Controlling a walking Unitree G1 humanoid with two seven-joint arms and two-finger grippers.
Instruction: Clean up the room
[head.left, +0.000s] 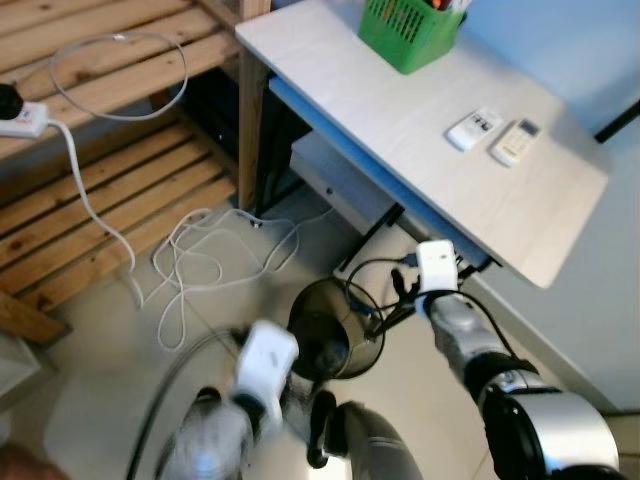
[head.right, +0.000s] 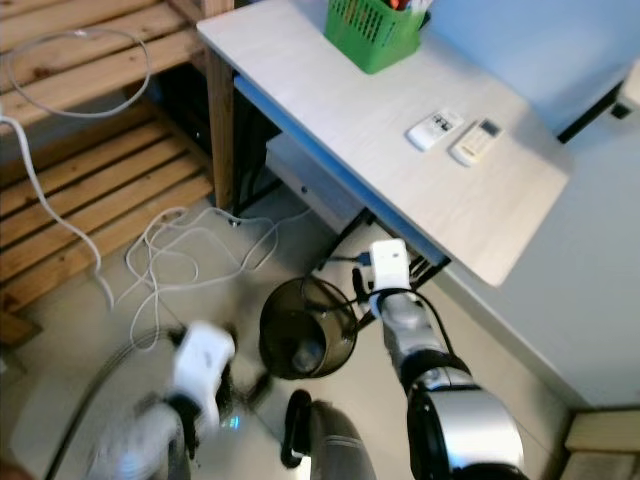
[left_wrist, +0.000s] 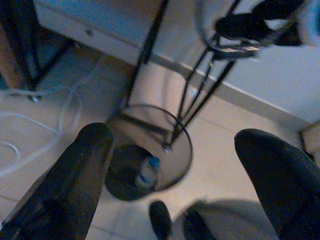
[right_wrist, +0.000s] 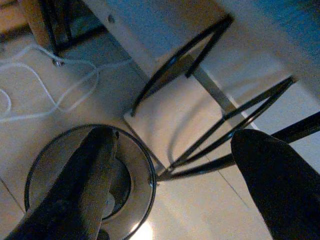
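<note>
Trash bin (head.left: 335, 330) w/ a bottle (left_wrist: 147, 172) inside is seen on the floor by the desk (head.left: 420, 130). Left gripper (left_wrist: 170, 170) & right gripper (right_wrist: 170, 170) are both held spread wide above it, nothing gripped.

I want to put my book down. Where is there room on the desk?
The desk is bare between the green basket and the two remotes, and along its near edge. The floor is crowded with cables and the bin.
</note>
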